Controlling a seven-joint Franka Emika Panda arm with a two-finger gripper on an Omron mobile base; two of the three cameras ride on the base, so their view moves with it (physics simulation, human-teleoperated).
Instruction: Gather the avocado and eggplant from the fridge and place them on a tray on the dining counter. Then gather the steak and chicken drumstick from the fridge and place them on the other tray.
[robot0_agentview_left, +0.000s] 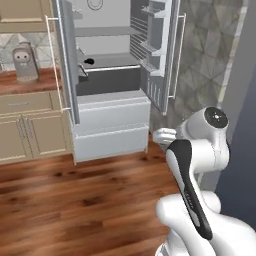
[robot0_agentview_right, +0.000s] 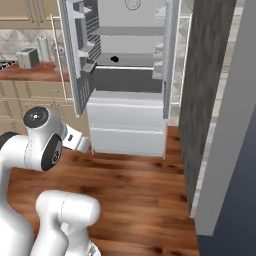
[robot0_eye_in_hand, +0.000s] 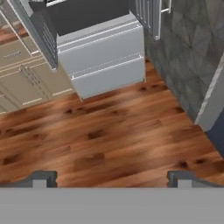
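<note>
Left base view: the fridge (robot0_agentview_left: 112, 75) stands with both doors swung wide, the left door (robot0_agentview_left: 65, 60) towards the wooden cabinets (robot0_agentview_left: 30, 130), the right door (robot0_agentview_left: 160, 55) towards the stone-tiled wall. On a middle shelf, near its left end, lies a small dark object (robot0_agentview_left: 90, 61); it is too small to identify as any of the four foods named in the task. Below the shelves are two closed white drawers (robot0_agentview_left: 112, 127). The arm is folded low at the lower right, well apart from the fridge, with wooden floor (robot0_agentview_left: 75, 195) between.

Right base view: the same dark object (robot0_agentview_right: 114, 59) sits on the shelf inside the open compartment, above and ahead of the arm's folded joints at lower left. No tray or dining counter is in view here.

Hand view: the gripper (robot0_eye_in_hand: 113, 177) points down at the floor, its two fingertips (robot0_eye_in_hand: 40, 178) spread wide with nothing between them. The fridge drawers (robot0_eye_in_hand: 105, 57) lie towards the upper left of this view, the shelves above them cut off by the frame.

Governing relation: the shelf object lies ahead of and well above the gripper, while the hand faces the floor. The coming move therefore appears to require closing on the fridge, then raising and levelling the hand towards the shelf.
</note>
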